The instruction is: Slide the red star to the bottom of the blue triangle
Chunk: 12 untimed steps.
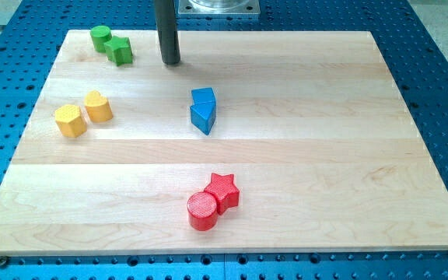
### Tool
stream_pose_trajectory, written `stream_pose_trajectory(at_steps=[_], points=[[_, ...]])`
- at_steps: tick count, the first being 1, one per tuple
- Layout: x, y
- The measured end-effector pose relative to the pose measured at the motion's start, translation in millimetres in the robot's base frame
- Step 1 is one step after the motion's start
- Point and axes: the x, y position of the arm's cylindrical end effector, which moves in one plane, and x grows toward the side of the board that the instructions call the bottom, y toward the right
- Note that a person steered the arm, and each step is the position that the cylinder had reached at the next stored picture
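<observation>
Red star [223,189] sits near the view's bottom, a little right of centre, on a pale wood board [325,117] laid over a blue perforated table [442,70]. A red cylinder [202,211] touches the star's lower left side. The blue triangle [203,117] lies well apart from the star, up toward the board's middle, with a second blue block [203,96] pressed against its far edge; that block's shape is hard to make out.

My tip [171,63] rests at the far edge of the board, left of centre, below a grey metal mount [216,6] at the view's top. The rod carries no jaws, so nothing is held, and the tip touches no block. It stands up and to the left of the blue pair and just right of two green blocks [111,44] huddled in the far left corner.

Two yellow blocks [83,113] sit side by side at the left, one heart-like, one roughly hexagonal. Bare board lies between the star and the triangle.
</observation>
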Motion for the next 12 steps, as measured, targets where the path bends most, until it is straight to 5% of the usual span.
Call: stream_pose_trajectory(at_steps=[4,7,10,11,12], points=[[4,-6],[64,78],[200,140],[277,181],[330,144]])
